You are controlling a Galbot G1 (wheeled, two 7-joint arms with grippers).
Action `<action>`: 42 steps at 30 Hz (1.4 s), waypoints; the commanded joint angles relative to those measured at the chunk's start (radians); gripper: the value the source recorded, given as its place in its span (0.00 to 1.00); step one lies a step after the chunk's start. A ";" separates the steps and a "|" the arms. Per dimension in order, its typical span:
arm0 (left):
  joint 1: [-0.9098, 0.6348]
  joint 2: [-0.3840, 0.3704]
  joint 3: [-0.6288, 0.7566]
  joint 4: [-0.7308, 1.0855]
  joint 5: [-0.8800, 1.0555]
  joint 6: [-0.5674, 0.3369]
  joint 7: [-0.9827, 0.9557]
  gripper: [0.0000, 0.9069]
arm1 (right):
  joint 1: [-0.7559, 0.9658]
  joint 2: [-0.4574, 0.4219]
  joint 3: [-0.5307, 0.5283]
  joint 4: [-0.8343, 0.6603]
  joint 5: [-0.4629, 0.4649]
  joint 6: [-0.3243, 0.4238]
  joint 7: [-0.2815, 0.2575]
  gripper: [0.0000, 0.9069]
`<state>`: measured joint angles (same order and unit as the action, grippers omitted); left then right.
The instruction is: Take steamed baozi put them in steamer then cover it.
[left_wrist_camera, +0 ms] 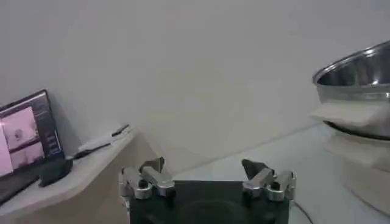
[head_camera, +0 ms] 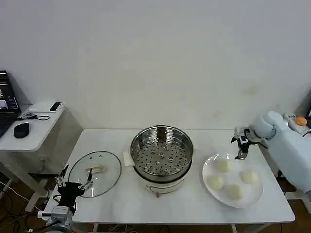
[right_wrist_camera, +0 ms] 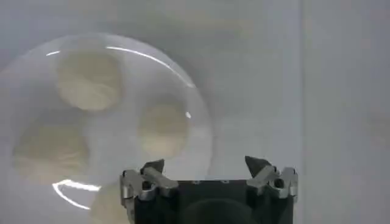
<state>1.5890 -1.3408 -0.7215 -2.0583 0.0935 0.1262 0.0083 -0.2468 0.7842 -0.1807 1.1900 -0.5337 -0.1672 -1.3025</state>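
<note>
Sitting at the middle of the white worktop [head_camera: 121,204], the round shiny stainless-steel steamer [head_camera: 162,154] shows its perforated tray uncovered, while its cream-white base is half hidden under the rim. Right of the steamer, four smooth cream-white steamed baozi [head_camera: 222,165] lie on a flat white plate [head_camera: 257,194], with the right hand [head_camera: 241,144] spread and empty just beyond the plate's far edge. Left of the steamer lies a round glass lid [head_camera: 106,167], and the left hand [head_camera: 73,185], fingers spread, hangs at the lid's near rim.
</note>
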 commanded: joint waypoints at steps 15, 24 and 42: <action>0.007 -0.005 -0.007 0.003 -0.002 0.011 -0.001 1.00 | -0.057 0.059 -0.030 -0.085 -0.014 0.023 0.002 1.00; 0.011 -0.009 -0.004 0.012 0.000 0.009 -0.005 1.00 | -0.085 0.090 0.014 -0.123 -0.048 0.035 0.053 1.00; 0.009 -0.015 0.001 0.028 0.000 0.007 -0.008 1.00 | -0.081 0.115 0.025 -0.162 -0.041 0.011 0.093 0.84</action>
<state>1.5978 -1.3569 -0.7209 -2.0304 0.0930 0.1338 -0.0001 -0.3257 0.8949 -0.1596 1.0394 -0.5781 -0.1452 -1.2226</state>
